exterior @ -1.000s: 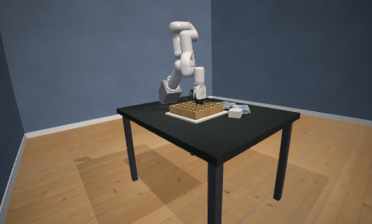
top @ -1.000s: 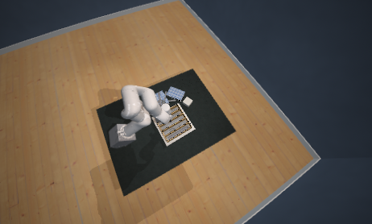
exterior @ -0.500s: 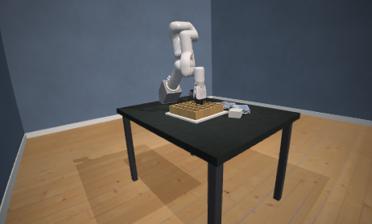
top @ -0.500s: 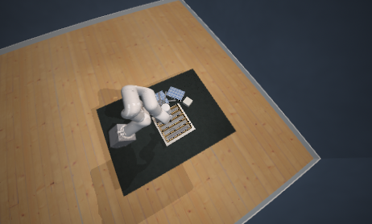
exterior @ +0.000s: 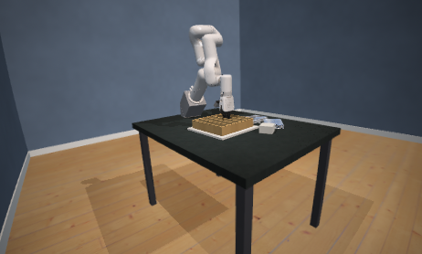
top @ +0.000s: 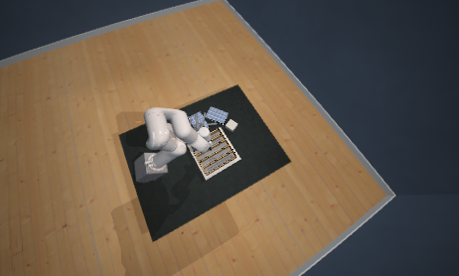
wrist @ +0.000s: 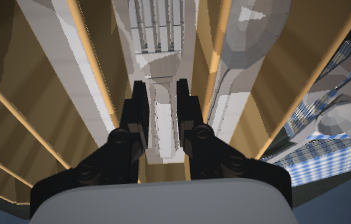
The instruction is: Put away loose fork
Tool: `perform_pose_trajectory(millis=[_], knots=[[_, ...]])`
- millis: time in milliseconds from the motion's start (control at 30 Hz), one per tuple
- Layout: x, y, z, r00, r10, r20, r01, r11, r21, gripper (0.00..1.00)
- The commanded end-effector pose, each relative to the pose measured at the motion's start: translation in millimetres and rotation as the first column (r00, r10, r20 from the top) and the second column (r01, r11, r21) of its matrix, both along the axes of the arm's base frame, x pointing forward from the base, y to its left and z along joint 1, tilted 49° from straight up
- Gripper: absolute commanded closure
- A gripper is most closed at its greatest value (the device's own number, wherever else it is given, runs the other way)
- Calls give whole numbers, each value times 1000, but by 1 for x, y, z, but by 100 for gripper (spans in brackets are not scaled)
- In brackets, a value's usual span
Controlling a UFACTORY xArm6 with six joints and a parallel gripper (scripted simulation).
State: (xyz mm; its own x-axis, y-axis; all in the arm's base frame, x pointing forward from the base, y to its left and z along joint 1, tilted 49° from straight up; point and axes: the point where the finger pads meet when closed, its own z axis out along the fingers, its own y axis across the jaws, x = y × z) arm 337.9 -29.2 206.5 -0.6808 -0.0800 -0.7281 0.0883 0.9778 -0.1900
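1. Pincer fingers of mine (top: 209, 145) (exterior: 226, 115) (wrist: 161, 84) stand partly apart, pointing down into a tray slot and clamped on nothing, one on each side of a fork's handle.
2. That fork (wrist: 163, 125) lies in the slot between my fingers; I cannot tell whether it is the loose one or one of the others, as they overlap there.
3. Its long axis runs along the slot: tines toward the top of my wrist view, handle toward my palm.
4. Wooden dividers rise close on both sides of me, the nearer right-hand one (wrist: 220, 37) parting this slot from one with a spoon (wrist: 255, 35), bowl likewise toward the top.
5. Around these is the tray (top: 224, 170) (exterior: 223, 130) (wrist: 304, 93), standing on the dark table (top: 262, 144) (exterior: 287, 153) (wrist: 1, 204).
6. Outside the tray wall, a blue checked cloth (top: 217, 115) (exterior: 277, 123) (wrist: 326, 167) lies near another blue cloth (top: 197, 118); a second spoon (wrist: 341, 118) shows there too.
7. A pale block (top: 231, 125) (exterior: 267, 128) sits near the tray, beside the checked cloth.
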Motion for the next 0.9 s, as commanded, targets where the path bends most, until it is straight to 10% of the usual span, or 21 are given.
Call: perform_pose_trajectory(millis=[0,867], knots=[[-5,1,6,1000,2,0,-2,1000,2,76],[-77,20,71,1000,2,-1,-2,1000,2,76]])
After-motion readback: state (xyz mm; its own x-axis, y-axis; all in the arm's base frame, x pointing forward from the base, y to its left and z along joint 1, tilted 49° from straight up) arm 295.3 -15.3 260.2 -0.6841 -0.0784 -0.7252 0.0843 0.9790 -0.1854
